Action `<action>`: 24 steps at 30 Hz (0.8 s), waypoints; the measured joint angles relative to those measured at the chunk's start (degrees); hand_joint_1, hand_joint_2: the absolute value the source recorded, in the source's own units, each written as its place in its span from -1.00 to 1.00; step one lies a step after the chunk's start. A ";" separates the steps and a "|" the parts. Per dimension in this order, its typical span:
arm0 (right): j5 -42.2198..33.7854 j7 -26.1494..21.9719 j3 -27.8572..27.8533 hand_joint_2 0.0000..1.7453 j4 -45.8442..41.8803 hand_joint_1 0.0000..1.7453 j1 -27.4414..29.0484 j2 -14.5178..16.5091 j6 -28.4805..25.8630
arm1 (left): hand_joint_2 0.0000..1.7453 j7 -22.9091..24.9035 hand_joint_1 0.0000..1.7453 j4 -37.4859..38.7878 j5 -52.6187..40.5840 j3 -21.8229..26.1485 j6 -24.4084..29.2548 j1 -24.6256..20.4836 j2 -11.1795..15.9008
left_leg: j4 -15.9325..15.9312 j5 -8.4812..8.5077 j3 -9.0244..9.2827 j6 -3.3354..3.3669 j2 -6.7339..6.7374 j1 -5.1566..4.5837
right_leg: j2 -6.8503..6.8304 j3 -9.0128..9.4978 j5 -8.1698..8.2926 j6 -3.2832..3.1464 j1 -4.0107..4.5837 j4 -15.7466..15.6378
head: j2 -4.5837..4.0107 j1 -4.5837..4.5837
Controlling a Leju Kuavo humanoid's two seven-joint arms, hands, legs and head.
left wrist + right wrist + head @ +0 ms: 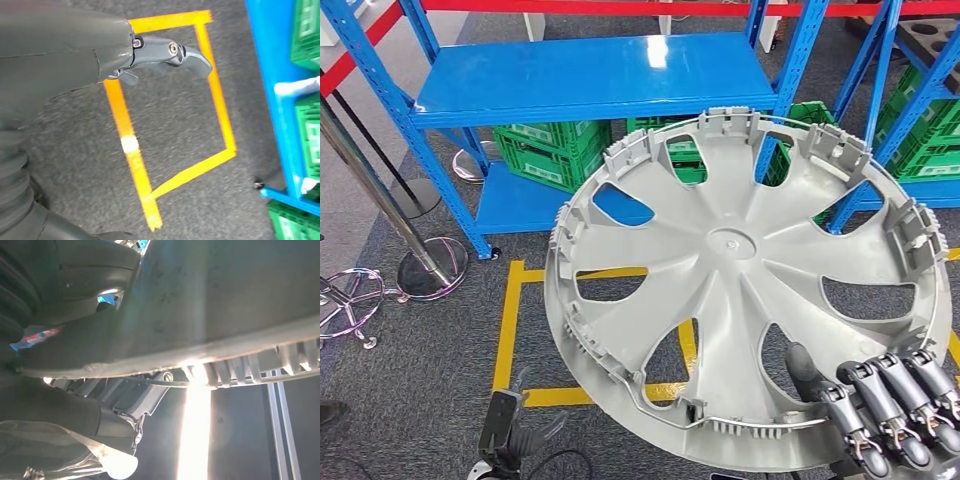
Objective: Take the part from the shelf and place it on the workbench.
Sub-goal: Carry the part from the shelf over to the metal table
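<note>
The blue shelf (592, 80) across the upper part of the head view stands bare on its top board, and the part (743, 290), a large grey wheel cover, fills the centre and right of the frame, clear of the shelf. So the taking looks done; the carry and the setting down on the counter remain, and no counter appears. The disc is round, with no long axis; its ribbed inner face tilts up toward the camera. The right robot hand (886, 405) grips its lower right rim. The left robot hand (151, 55) holds nothing over the taped floor, fingers loosely apart.
</note>
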 joint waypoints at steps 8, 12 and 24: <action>0.05 -0.07 -0.26 1.00 -0.28 1.00 0.20 0.00 0.00 | 1.00 -0.13 -1.00 -3.61 -11.35 8.92 -5.76 2.60 -0.15 | -0.01 0.01 -0.05 -0.02 0.00 0.11 | 0.00 -0.04 -0.01 -0.01 0.06 0.04 | 0.00 0.00; 0.04 -0.04 -0.37 1.00 -0.40 1.00 0.22 0.01 0.00 | 1.00 -0.07 -1.00 -1.19 -14.23 11.01 -9.01 3.16 -0.14 | -0.01 0.01 -0.08 -0.03 0.00 0.11 | 0.00 -0.06 -0.01 -0.01 0.06 0.04 | 0.00 0.01; 0.02 1.50 -0.55 1.00 -0.75 1.00 0.82 0.00 0.00 | 1.00 0.11 -1.00 6.32 -19.31 12.51 -12.89 5.74 0.41 | -0.01 0.01 -0.17 -0.03 0.00 0.11 | 0.00 -0.16 -0.02 -0.01 0.06 0.04 | 0.00 0.01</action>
